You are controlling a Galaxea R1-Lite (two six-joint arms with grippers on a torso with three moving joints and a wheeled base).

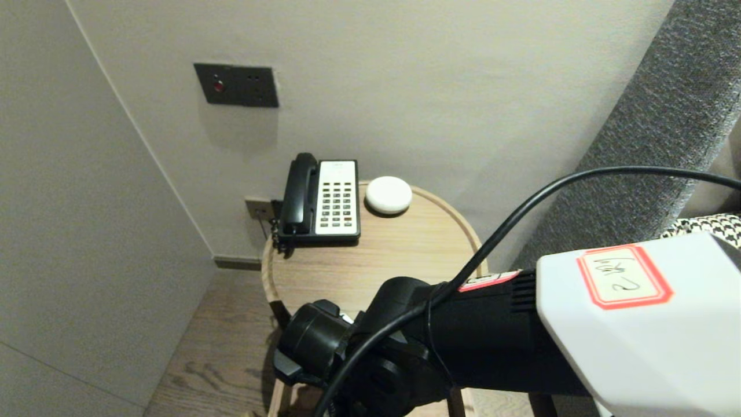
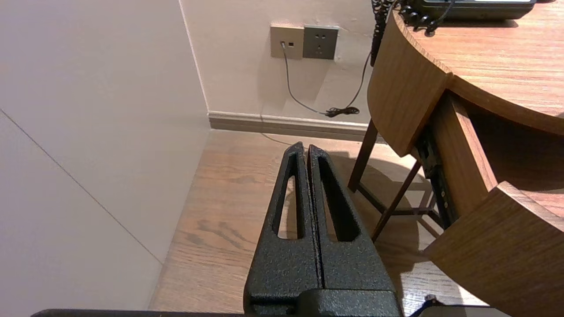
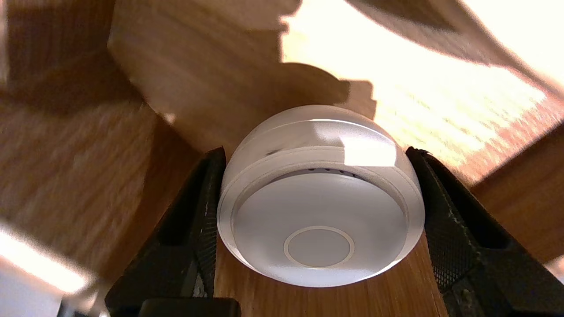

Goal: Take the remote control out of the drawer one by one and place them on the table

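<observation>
Looking down from the head camera, I've got the round wooden worktop [image 1: 376, 260] filling the middle, tucked into the corner of the room. My right arm [image 1: 492, 341] cuts across the foreground, its black wrist over the worktop's near edge, and it hides its own pincer from up here. On the wrist feed the right pincer [image 3: 315, 152] is clamped on a white dome [image 3: 319, 211]. One finger touches each side, the flat face with its ringed centre is turned to the lens, and there's blurred wood grain behind. On the left wrist feed a drawer [image 2: 462, 158] stands pulled out under the worktop's rim. The black and white telephone [image 1: 324, 200] sits at the back of the worktop, handset on its cradle. Just beside it on the right, not touching, a white disc [image 1: 388, 195] lies flat on the wood. The left pincer [image 2: 306, 147] hangs parked low beside the worktop, fingers pressed together with nothing between them. Smallest of all are two wall sockets [image 2: 304, 42] above the skirting, with a thin cable plugged into one
</observation>
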